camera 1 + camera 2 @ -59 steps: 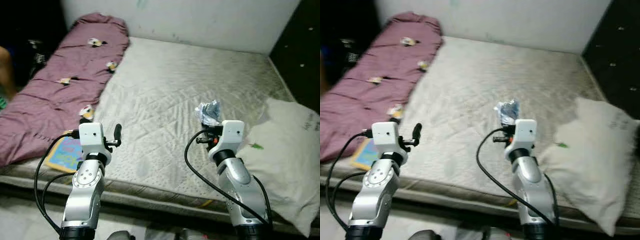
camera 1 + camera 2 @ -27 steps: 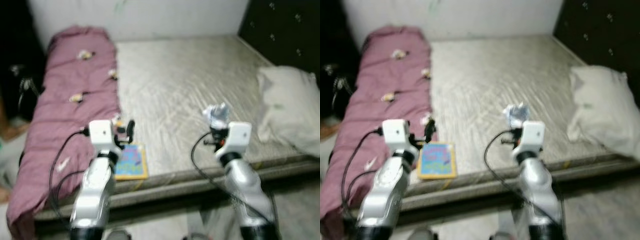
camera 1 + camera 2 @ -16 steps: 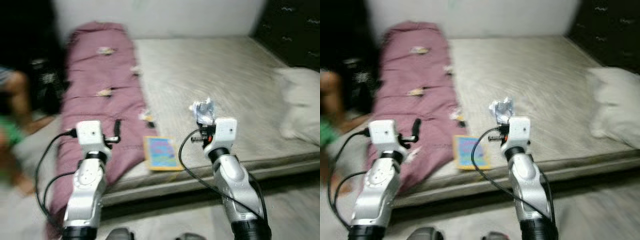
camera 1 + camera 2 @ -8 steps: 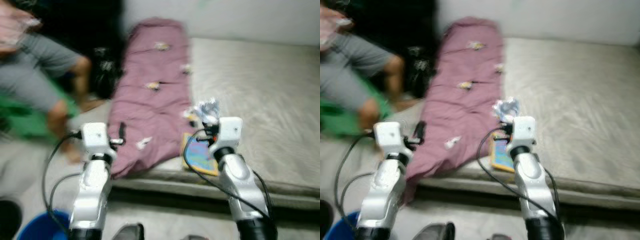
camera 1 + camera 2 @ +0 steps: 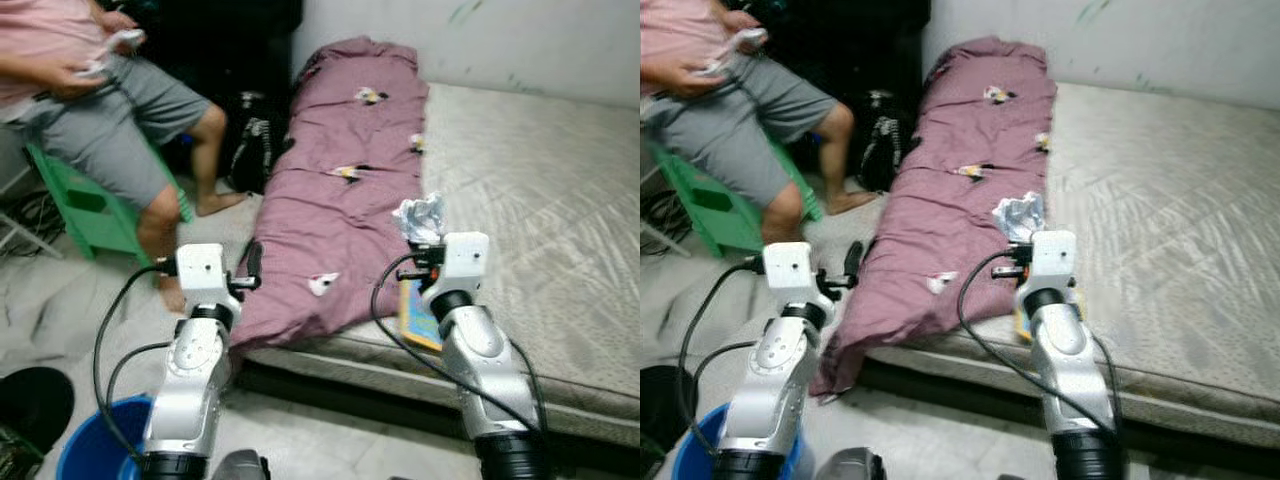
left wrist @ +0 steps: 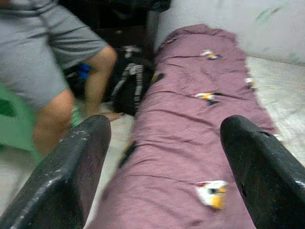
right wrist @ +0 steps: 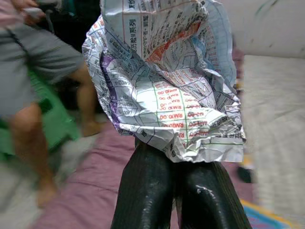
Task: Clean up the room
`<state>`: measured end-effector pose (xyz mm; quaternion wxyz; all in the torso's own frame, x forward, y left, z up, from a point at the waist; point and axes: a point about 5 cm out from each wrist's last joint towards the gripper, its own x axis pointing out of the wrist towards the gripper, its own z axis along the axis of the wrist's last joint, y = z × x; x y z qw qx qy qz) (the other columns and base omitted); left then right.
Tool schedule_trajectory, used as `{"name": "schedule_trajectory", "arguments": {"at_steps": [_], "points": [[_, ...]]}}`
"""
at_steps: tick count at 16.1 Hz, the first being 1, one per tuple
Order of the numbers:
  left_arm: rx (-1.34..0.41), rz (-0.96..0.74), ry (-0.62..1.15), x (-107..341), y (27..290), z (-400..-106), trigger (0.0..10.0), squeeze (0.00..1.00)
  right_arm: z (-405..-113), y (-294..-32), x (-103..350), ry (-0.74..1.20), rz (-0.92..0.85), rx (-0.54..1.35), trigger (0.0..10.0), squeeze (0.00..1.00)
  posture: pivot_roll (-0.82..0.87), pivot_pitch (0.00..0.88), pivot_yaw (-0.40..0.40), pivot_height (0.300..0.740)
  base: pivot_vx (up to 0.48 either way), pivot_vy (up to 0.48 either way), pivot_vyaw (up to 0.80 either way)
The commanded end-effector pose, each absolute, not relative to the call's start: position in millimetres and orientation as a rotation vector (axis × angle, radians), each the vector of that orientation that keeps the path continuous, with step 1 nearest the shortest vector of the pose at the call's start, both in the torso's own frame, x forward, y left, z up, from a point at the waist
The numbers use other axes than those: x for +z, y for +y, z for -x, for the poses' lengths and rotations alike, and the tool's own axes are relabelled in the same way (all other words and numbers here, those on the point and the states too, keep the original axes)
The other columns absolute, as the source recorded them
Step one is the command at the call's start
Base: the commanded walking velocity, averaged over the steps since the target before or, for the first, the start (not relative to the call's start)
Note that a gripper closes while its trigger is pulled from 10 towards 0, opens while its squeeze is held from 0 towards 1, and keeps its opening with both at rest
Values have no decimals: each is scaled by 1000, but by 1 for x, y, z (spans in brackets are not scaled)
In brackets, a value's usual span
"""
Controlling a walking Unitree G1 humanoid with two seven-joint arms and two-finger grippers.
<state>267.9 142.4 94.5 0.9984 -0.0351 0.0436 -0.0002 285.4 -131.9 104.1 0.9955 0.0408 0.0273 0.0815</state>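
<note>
A crumpled printed paper flyer [image 7: 167, 86] is held up in front of me, and my right gripper [image 5: 424, 243] is shut on its lower end, over the edge of the mattress [image 5: 560, 240]. Both right fingers [image 7: 147, 191] press together under the paper. Over the floor beside the bed, my left gripper [image 6: 164, 138] is open with nothing between its fingers [image 5: 253, 262]. A blue bucket [image 5: 90, 455] stands on the floor below my left arm.
A purple blanket [image 5: 340, 210] hangs off the mattress corner, with a colourful book [image 5: 412, 312] beside it. A person sits on a green stool [image 5: 85, 205] at the left. A black bag [image 5: 255, 150] lies by the bed, and a black round thing [image 5: 30, 400] near the bucket.
The camera has swung left: the pillow has left the picture, and the person, stool and blue bucket have come in. Both grippers keep their pose, the right still holding the paper.
</note>
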Motion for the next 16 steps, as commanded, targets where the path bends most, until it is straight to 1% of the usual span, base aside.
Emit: {"name": "schedule_trajectory", "arguments": {"at_steps": [1, 5, 16], "points": [[-4, 81, 90, 95, 139, -269, 10000, 0, -285, -137, 102, 64, -71, 153, 10000, 0, -19, 0, -22, 740, 0, 480, 0], [-1, 70, 74, 97, 139, -270, 10000, 0, -285, -136, 103, 60, -61, 161, 10000, 0, -19, 0, -22, 740, 0, 0, 0], [-24, 66, 75, 97, 138, -269, 10000, 0, -283, -133, 100, 63, -58, 169, 10000, 0, -14, 0, -19, 740, 0, 0, 800]]}}
